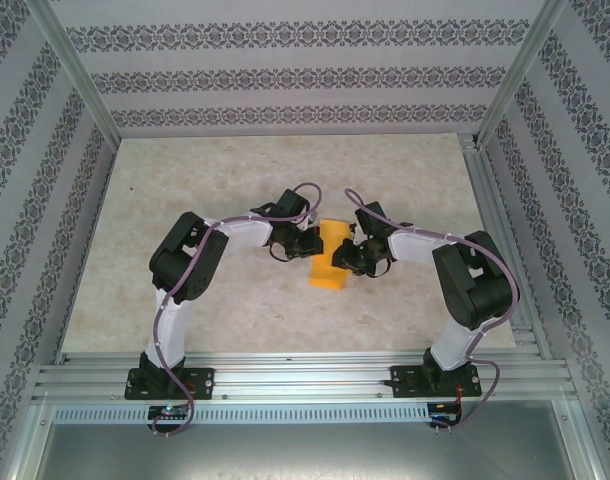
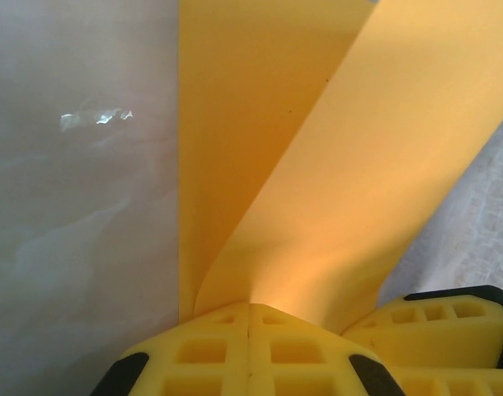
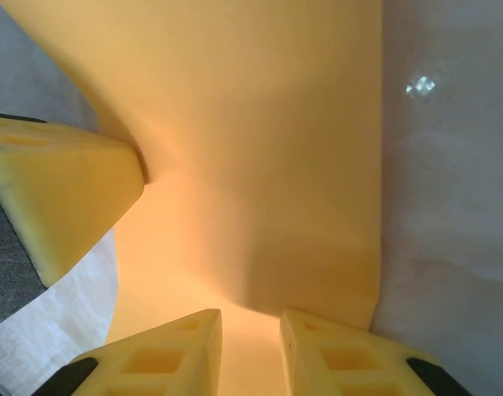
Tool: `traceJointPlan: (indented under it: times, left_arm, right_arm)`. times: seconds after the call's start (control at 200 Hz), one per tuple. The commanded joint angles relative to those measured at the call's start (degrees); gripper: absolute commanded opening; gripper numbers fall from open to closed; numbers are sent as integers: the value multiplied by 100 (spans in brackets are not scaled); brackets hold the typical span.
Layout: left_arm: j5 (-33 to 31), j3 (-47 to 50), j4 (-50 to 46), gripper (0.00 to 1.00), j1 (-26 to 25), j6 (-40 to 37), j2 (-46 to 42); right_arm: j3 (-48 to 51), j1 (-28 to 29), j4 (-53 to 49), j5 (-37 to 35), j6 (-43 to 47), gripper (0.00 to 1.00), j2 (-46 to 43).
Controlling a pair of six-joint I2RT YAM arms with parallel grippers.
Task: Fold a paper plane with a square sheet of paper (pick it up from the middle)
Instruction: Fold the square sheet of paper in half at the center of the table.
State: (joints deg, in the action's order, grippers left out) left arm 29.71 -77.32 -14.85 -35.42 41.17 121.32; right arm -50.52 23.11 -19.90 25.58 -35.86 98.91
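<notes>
Currently my left pincer (image 2: 249, 309) clamps the square sheet of paper (image 1: 330, 262) at mid-desk (image 1: 235, 310); my right pincer (image 3: 251, 318) stands slightly parted. Risk: uneven pulling could tear it or skew the crease.

Counter (image 1: 285, 170): pale beige, marbled stone look, matt with a faint sheen.
Walls (image 1: 285, 75), three sides: white wallpaper with bands of dark grey floral ornament.
Frame posts (image 1: 76, 72): bare aluminium, slanting up from the far corners.
Rails (image 1: 305, 380): ribbed aluminium, along the near edge.
Light: bright and even, with one small white glare spot (image 2: 95, 120) on the counter.
</notes>
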Motion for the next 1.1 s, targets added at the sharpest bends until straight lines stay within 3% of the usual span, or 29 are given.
traceJointPlan:
  times: [0.0,0.265,0.555,0.849,1.094]
  left_arm:
    - [-186,41,-446,0,-134,-141,276]
    - [-178,28,-440,0,-141,-138,287]
    - [-169,22,-457,0,-141,-165,297]
    - [-171,25,-463,0,-147,-159,289]
    - [-168,17,-457,0,-149,-153,294]
  right_arm:
    - [45,-35,-276,-11,60,27,-327]
    - [324,44,237,516,-216,27,-445]
    - [649,78,142,157,-131,27,49]
    - [532,137,21,439,-197,28,-803]
    - [811,360,394,522,-440,28,-561]
